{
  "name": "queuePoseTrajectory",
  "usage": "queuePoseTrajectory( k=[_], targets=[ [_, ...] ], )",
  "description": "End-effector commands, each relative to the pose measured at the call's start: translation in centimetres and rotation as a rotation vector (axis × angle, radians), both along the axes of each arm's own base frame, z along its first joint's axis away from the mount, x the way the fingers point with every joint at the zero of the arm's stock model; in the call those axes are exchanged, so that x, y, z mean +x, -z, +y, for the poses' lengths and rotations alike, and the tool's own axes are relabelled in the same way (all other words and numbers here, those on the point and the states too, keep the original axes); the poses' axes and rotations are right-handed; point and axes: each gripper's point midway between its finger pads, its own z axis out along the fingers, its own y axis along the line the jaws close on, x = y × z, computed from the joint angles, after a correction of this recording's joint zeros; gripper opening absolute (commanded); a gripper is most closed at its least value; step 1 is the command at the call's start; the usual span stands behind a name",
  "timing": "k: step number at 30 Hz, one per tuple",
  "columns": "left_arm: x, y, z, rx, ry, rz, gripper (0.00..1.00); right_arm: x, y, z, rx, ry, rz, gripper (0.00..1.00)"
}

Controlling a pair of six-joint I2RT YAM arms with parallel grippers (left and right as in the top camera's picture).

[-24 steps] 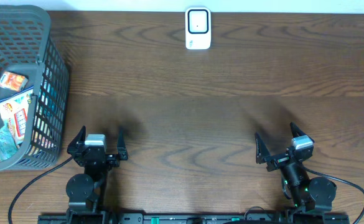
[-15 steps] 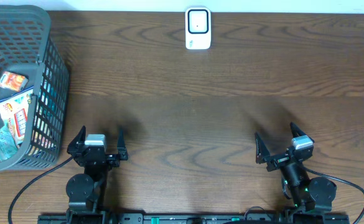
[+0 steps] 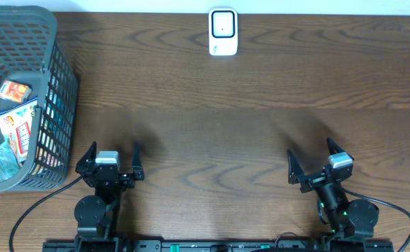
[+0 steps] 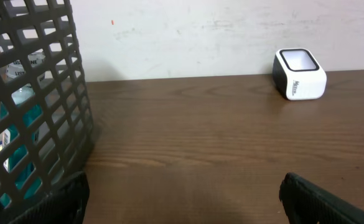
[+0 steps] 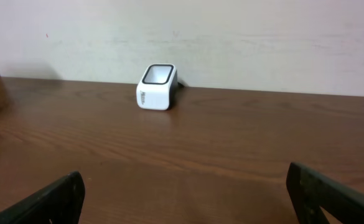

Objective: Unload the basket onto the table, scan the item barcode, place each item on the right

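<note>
A white barcode scanner (image 3: 223,31) stands at the table's far edge, also seen as the scanner (image 4: 299,74) and the scanner (image 5: 156,86) against the wall. Several packaged items (image 3: 15,126) lie in a dark grey mesh basket (image 3: 54,84) at the far left; through the basket wall (image 4: 38,93) the packets show faintly. My left gripper (image 3: 111,159) rests open near the front edge, right of the basket, with nothing between its fingers (image 4: 63,199). My right gripper (image 3: 311,159) stands open at the front right, its fingers (image 5: 331,193) wide apart over bare wood.
The brown wooden table (image 3: 219,126) stretches between the grippers and the scanner. A pale wall (image 5: 231,37) rises behind the far edge. Black cables (image 3: 29,210) run from the arm bases along the front.
</note>
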Motion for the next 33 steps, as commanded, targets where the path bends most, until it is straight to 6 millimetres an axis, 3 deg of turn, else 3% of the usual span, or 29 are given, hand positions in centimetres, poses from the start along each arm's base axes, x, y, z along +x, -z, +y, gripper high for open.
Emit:
queuePoseTrajectory(
  k=[1, 33],
  targets=[
    [0.01, 1.66, 0.31, 0.005, -0.016, 0.04, 0.98, -0.01, 0.08, 0.04, -0.008, 0.001, 0.0, 0.99],
    [0.04, 1.83, 0.25, -0.065, -0.022, 0.049, 0.98, -0.01, 0.08, 0.04, -0.008, 0.001, 0.0, 0.99]
  ],
)
